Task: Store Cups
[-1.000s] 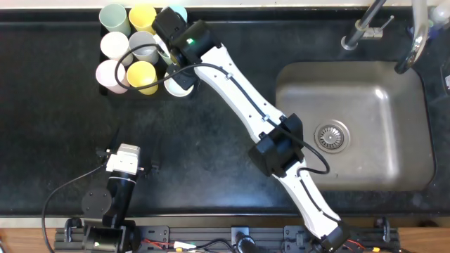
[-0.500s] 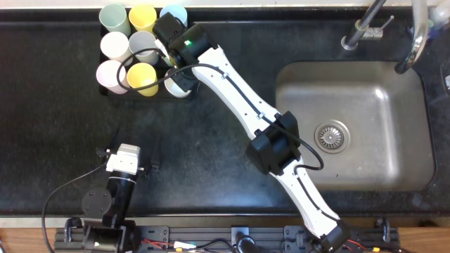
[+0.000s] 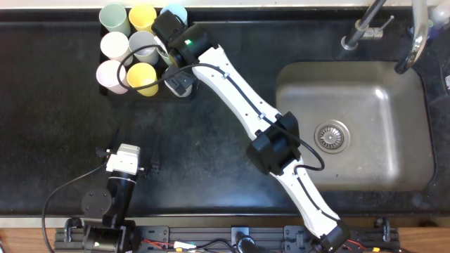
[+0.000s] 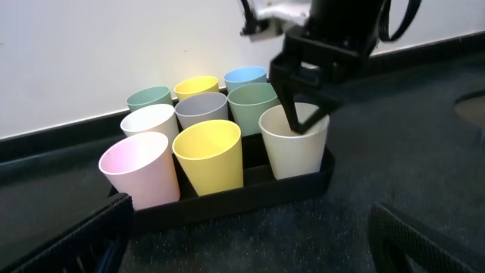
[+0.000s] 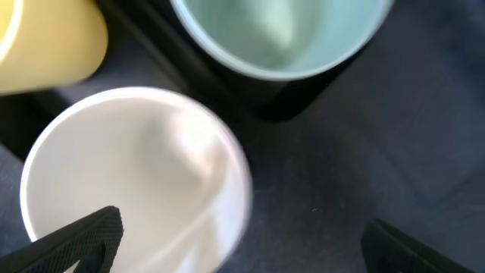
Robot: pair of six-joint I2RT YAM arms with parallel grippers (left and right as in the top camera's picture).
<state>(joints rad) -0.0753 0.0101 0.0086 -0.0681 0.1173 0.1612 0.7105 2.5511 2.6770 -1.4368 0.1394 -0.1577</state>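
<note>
Dropping a touch lower, the right gripper point(image 4: 303, 121) now covers the cream cup point(image 4: 294, 152), which sits in the black tray's point(image 4: 227, 199) front corner slot beside a yellow cup point(image 4: 208, 155). Its jaws are apart around the rim, so the cup looks stored. The left gripper point(image 3: 124, 159) is parked well apart, jaws also apart.

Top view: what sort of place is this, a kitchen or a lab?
Most likely a kitchen-style counter, perhaps a test setup: a stainless steel sink basin with a metal faucet is set into a dark speckled worktop, and a black tray of pastel plastic cups stands by the wall.
</note>
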